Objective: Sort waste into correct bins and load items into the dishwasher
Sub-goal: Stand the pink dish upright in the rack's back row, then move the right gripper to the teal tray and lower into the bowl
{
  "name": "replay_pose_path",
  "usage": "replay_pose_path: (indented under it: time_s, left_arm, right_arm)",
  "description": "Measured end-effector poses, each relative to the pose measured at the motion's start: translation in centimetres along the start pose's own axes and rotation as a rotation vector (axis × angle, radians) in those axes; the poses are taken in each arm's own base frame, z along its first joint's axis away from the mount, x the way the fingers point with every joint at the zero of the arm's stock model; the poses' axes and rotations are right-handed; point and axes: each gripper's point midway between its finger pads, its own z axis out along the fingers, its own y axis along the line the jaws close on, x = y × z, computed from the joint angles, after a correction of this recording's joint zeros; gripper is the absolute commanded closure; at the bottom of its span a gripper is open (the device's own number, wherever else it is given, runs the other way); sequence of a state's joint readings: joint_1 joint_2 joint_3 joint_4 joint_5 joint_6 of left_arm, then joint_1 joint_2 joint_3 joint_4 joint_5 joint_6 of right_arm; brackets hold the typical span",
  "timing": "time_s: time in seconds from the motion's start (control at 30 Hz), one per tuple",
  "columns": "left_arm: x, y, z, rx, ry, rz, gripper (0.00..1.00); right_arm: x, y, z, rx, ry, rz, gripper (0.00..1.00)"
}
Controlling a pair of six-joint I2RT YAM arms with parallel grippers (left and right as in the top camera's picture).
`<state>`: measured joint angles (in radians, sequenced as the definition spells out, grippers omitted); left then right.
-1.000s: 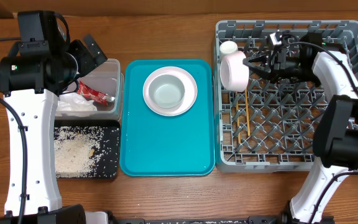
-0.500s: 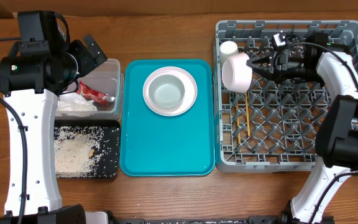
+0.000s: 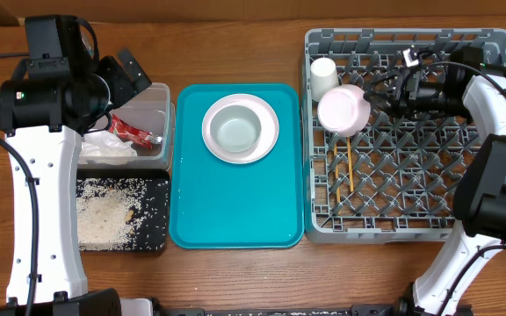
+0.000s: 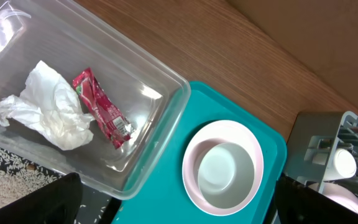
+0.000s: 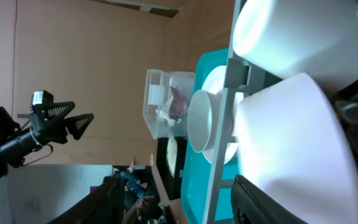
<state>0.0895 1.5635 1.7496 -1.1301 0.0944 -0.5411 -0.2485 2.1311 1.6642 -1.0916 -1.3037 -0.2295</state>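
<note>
The right gripper [image 3: 378, 95] reaches into the top-left part of the grey dish rack [image 3: 393, 230]. Its jaws stand parted and are not clenched on anything. Just beside them, the pale pink bowl [image 3: 343, 110] lies tipped among the pegs with its base turned upward. The small white cup [image 3: 323, 77] sits just beside the bowl, in the rack's corner. The wooden chopsticks [image 3: 345, 167] lie flat on the grid below the bowl.

The left gripper [image 3: 130, 75] hangs over the clear tub [image 3: 161, 123] with its jaws spread wide, grasping nothing. In the tub lie the red wrapper [image 3: 134, 132] and the crumpled napkin [image 3: 104, 147], touching each other. Below the tub, the black tray [image 3: 156, 211] holds the loose rice [image 3: 108, 215].

Between the bins and the rack, the teal tray [image 3: 235, 202] rests on the wooden counter [image 3: 235, 44]. It carries the round plate [image 3: 271, 132] with the grey-green bowl [image 3: 237, 132] standing upright on it.
</note>
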Motion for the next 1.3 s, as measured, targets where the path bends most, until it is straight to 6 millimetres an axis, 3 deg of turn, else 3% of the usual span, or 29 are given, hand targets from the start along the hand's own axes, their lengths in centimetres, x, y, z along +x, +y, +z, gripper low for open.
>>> replay_pose_path:
  time_s: [0.17, 0.37, 0.47, 0.6, 0.73, 0.9, 1.07, 1.3]
  left_arm:
    - [0.0, 0.0, 0.0, 0.000, 0.000, 0.000, 0.00]
    - [0.0, 0.0, 0.0, 0.000, 0.000, 0.000, 0.00]
    - [0.0, 0.0, 0.0, 0.000, 0.000, 0.000, 0.00]
    - [0.0, 0.0, 0.0, 0.000, 0.000, 0.000, 0.00]
    - [0.0, 0.0, 0.0, 0.000, 0.000, 0.000, 0.00]
    - [0.0, 0.0, 0.0, 0.000, 0.000, 0.000, 0.00]
    - [0.0, 0.0, 0.0, 0.000, 0.000, 0.000, 0.00]
    - [0.0, 0.0, 0.0, 0.000, 0.000, 0.000, 0.00]
  right_arm:
    - [-1.2, -1.7, -1.3, 0.077, -0.044, 0.034, 0.50]
    - [-2.9, -4.1, -3.7, 0.313, -0.094, 0.161, 0.50]
    - [-3.8, -3.6, -4.2, 0.402, -0.106, 0.158, 0.49]
    - [-5.1, -1.1, -3.5, 0.556, -0.098, 0.087, 0.49]
    - [-4.6, 2.9, 0.5, 0.693, -0.052, -0.080, 0.50]
    - [-0.1, 8.0, 9.4, 0.759, 0.098, -0.346, 0.52]
    - [5.0, 9.7, 16.4, 0.798, 0.236, -0.524, 0.54]
    - [9.7, 9.7, 22.5, 0.810, 0.350, -0.699, 0.66]
